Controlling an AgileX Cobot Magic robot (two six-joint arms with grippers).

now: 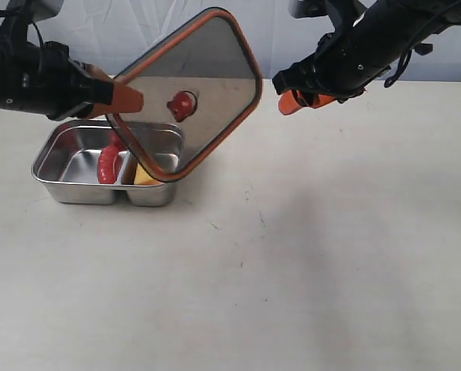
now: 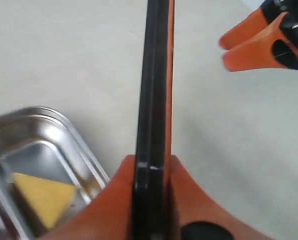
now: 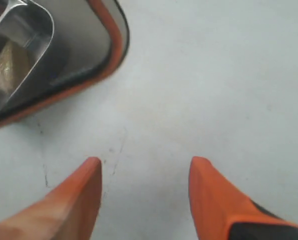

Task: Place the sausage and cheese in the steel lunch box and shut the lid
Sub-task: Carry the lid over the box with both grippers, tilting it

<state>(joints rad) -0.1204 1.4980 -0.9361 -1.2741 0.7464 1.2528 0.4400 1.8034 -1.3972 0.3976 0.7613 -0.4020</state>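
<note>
Hovering tilted, ready for closing: lid, edge pinched by left gripper | steel lunch box open beneath | right gripper about half open, empty, clear of lid | sausage in compartment nearer left arm | cheese in the other

The black left arm reaches in from the far left and lies nearly level, with its wrist pointing right. Its left gripper, with orange wedge-shaped fingers, is clamped on the left edge of the dark translucent lid with an orange rim. In the left wrist view the two fingers press flat against either face of that edge, and no gap shows. The black right arm slopes down from the far right towards the left. Its right gripper, also orange-fingered, hangs in the air just right of the lid and holds nothing. Its pointed fingertips stand well apart, with the jaws about half open.
</note>
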